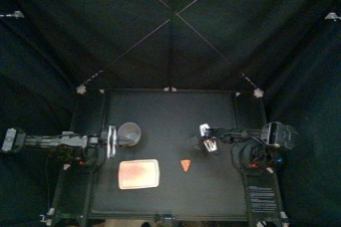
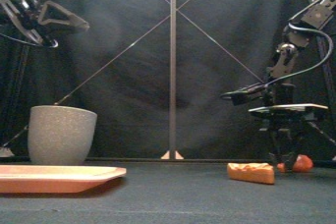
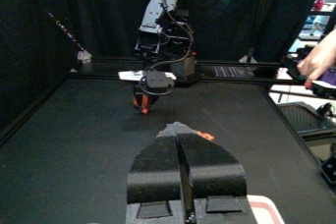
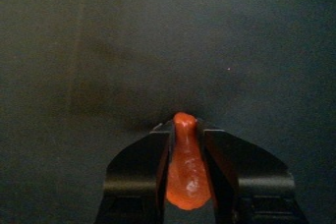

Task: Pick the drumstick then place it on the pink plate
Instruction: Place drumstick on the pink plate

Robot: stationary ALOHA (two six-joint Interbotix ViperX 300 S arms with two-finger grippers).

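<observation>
Holding drumstick (image 4: 186, 164) in right pincer (image 1: 208, 145), low at desk (image 1: 200, 112) well right of plate (image 1: 140, 175), with left pincer (image 3: 184, 140) closed empty back-left of plate; yet to lift, carry across, set down.

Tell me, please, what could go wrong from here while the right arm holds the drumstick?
1. The right end effector holds the drumstick low near the table. The orange wedge toy lies between it and the pink plate, so a low carry might knock the wedge.
2. The drumstick's tip pokes past the jaws, so it may pivot or slip.
3. The grey cup stands just behind the plate; overshooting could bump it.
</observation>
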